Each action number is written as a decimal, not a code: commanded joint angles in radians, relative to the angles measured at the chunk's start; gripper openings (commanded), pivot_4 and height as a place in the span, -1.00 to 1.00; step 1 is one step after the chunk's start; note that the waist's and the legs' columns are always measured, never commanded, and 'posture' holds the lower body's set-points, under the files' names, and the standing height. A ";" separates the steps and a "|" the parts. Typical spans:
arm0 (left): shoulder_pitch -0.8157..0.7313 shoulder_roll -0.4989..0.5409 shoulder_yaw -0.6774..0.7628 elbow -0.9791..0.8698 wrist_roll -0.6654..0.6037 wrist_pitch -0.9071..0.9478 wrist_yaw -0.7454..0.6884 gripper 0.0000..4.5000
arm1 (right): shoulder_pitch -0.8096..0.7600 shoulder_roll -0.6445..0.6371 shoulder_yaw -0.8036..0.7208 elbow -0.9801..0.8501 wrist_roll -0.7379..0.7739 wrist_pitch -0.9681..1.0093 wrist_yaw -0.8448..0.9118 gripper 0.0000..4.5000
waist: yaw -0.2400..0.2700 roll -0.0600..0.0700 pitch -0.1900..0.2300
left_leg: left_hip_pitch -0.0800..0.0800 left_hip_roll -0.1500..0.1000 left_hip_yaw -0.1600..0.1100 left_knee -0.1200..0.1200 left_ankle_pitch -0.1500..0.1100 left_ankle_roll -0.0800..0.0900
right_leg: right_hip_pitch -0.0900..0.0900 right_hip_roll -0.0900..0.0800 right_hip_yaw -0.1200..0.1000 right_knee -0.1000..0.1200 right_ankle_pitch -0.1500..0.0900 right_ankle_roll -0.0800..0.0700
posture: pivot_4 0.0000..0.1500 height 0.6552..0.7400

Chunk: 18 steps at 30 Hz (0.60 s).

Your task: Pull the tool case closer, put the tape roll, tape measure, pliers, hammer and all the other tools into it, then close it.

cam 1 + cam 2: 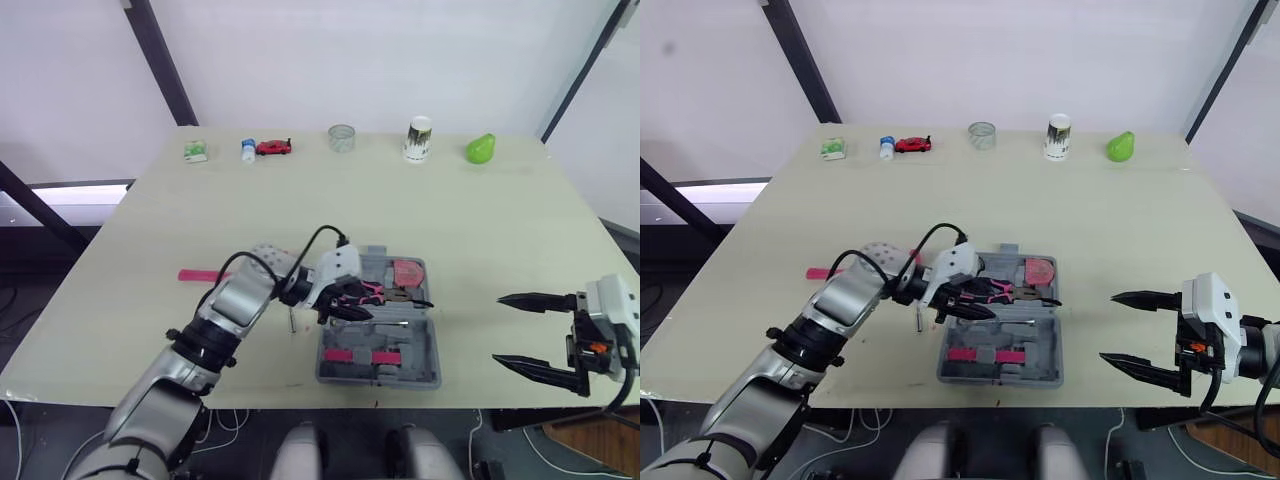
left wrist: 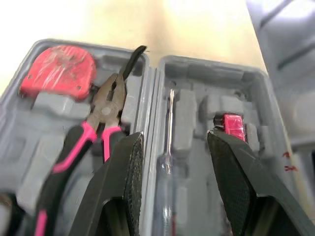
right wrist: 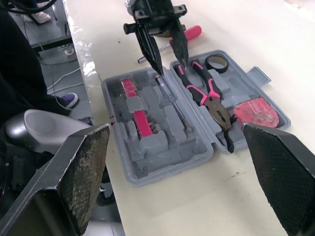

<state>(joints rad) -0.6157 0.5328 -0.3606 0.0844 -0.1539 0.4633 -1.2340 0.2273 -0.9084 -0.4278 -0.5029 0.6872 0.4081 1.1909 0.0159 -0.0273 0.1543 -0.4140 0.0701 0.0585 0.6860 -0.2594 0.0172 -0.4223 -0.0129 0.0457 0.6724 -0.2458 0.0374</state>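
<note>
Left gripper [image 3: 170,64] hovers over open tool case [image 2: 206,66] at table front, fingers apart, empty. Right gripper [image 1: 498,329] wide, empty, well right. Pliers [image 2: 106,105] in case, thin black piece at their tip overhanging rim: I fear lid jams. Pink-handled tool [image 1: 200,275] beside case, unpacked.

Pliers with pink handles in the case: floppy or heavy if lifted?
The pliers look like solid metal, so probably stiff and heavy for their size. The two handles meet at a pivot, so they may swing apart if only one is gripped. Lying flat in the tool case, they are unlikely to roll.
</note>
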 commanded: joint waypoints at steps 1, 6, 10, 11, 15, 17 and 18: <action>0.036 -0.032 0.020 0.031 -0.010 -0.103 0.020 -0.64 | -0.012 0.005 0.004 -0.020 0.006 -0.014 -0.005 1.00 | 0.000 0.000 0.000 | 0.000 0.000 0.000 0.000 0.000 0.000 | 0.000 0.000 0.000 0.000 0.000 0.000 | 1.00 1.00; 0.038 -0.069 0.008 0.112 0.025 -0.191 0.042 -0.97 | -0.035 -0.005 0.008 -0.005 0.011 -0.007 0.000 1.00 | -0.002 0.000 0.000 | 0.000 0.000 0.000 0.000 0.000 0.000 | 0.001 0.000 0.000 0.000 0.000 0.000 | 1.00 1.00; 0.032 -0.090 -0.006 0.176 0.057 -0.252 0.054 -0.97 | -0.043 -0.011 0.002 0.005 0.013 -0.004 0.007 1.00 | -0.002 0.000 0.000 | 0.000 0.000 0.000 0.000 0.000 0.000 | 0.001 0.000 0.000 0.000 0.000 0.000 | 1.00 1.00; 0.029 -0.095 -0.010 0.190 0.066 -0.264 0.055 -0.97 | -0.044 -0.012 -0.001 0.006 0.014 -0.003 0.008 1.00 | -0.002 0.000 0.000 | 0.000 0.000 0.000 0.000 0.000 0.000 | 0.001 0.000 0.000 0.000 0.000 0.000 | 1.00 1.00; 0.027 -0.111 -0.026 0.226 0.095 -0.295 0.055 -0.97 | -0.041 -0.018 -0.010 0.004 0.016 0.000 0.011 1.00 | -0.001 0.000 0.000 | 0.000 0.000 0.000 0.000 0.000 0.000 | 0.001 0.000 0.000 0.000 0.000 0.000 | 1.00 1.00; 0.034 -0.105 -0.053 0.249 0.134 -0.322 0.055 -0.97 | -0.038 -0.020 -0.015 0.001 0.017 0.001 0.009 1.00 | -0.001 0.000 0.000 | 0.000 0.000 0.000 0.000 0.000 0.000 | 0.001 0.000 0.000 0.000 0.000 0.000 | 1.00 1.00; 0.039 -0.099 -0.069 0.259 0.154 -0.337 0.053 -0.97 | -0.037 -0.021 -0.016 0.001 0.017 0.001 0.009 1.00 | -0.002 0.000 0.000 | 0.000 0.000 0.000 0.000 0.000 0.000 | 0.001 0.000 0.000 0.000 0.000 0.000 | 1.00 1.00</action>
<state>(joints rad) -0.5760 0.4286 -0.4124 0.3418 -0.0227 0.1574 -1.1756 0.1918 -0.9184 -0.4063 -0.4904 0.6909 0.4121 1.1953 0.0142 -0.0273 0.1542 -0.4139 0.0698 0.0582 0.6861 -0.2594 0.0172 -0.4216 -0.0127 0.0456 0.6719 -0.2457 0.0374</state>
